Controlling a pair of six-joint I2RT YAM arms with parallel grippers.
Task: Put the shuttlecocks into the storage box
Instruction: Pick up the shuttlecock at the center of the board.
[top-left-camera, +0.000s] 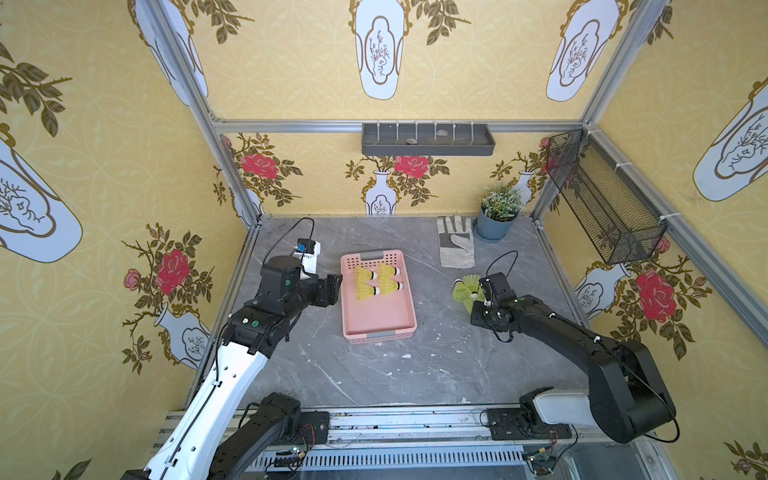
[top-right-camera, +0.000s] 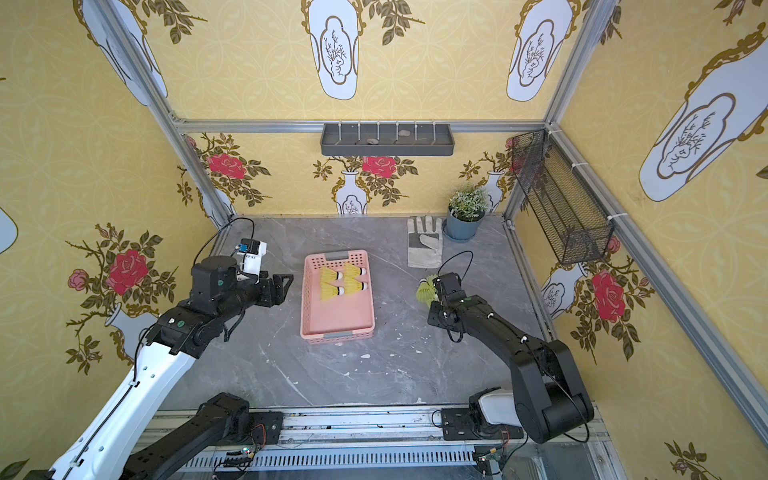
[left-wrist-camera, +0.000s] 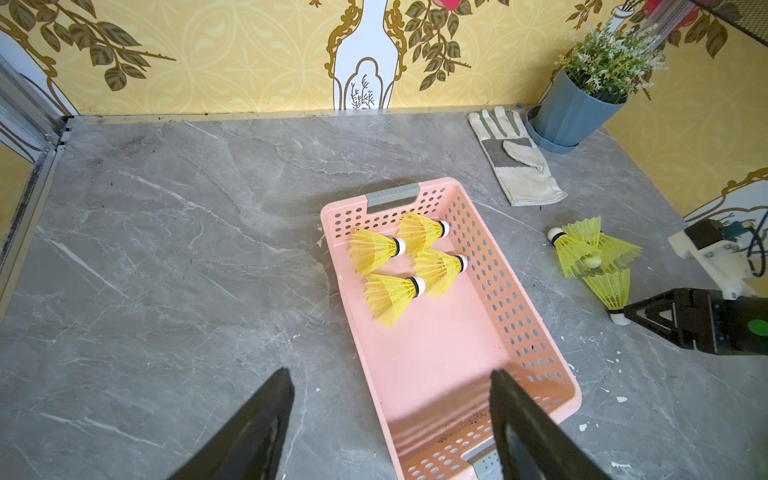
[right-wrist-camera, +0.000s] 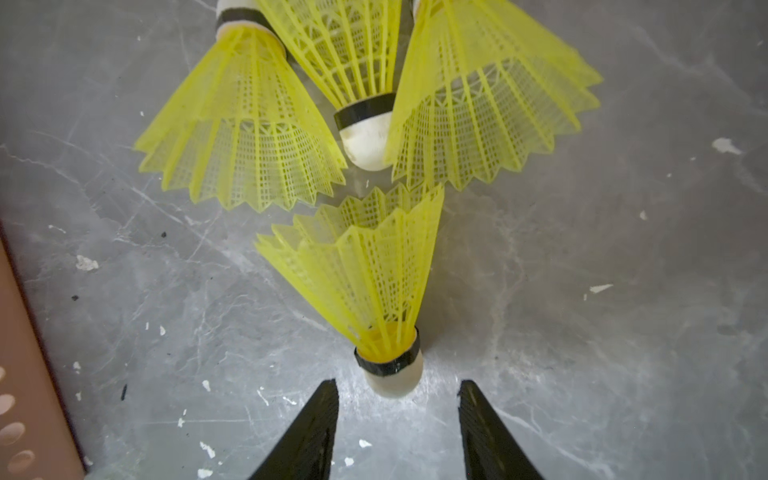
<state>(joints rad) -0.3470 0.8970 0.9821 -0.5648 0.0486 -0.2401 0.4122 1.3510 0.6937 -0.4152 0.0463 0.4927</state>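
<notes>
The pink storage box (top-left-camera: 376, 316) (top-right-camera: 336, 316) (left-wrist-camera: 436, 345) lies mid-table with several yellow-green shuttlecocks (top-left-camera: 365, 291) (left-wrist-camera: 390, 295) at its far end. To its right on the table is a cluster of several more shuttlecocks (top-left-camera: 463, 291) (top-right-camera: 424, 293) (left-wrist-camera: 582, 253). My right gripper (right-wrist-camera: 399, 382) (left-wrist-camera: 629, 311) is low at that cluster, open. The white tip of the nearest shuttlecock (right-wrist-camera: 370, 282) sits at the mouth of the jaws, with a gap on both sides. My left gripper (left-wrist-camera: 390, 372) (top-left-camera: 334, 286) is open and holds nothing, above the box's left rim.
A work glove (top-left-camera: 455, 245) and a potted plant (top-left-camera: 496, 220) sit at the back right. On the back wall hangs a grey divided tray (top-left-camera: 428, 139), on the right wall a black wire basket (top-left-camera: 602, 199). The box's wall (right-wrist-camera: 25, 374) is some way to the left of my right gripper.
</notes>
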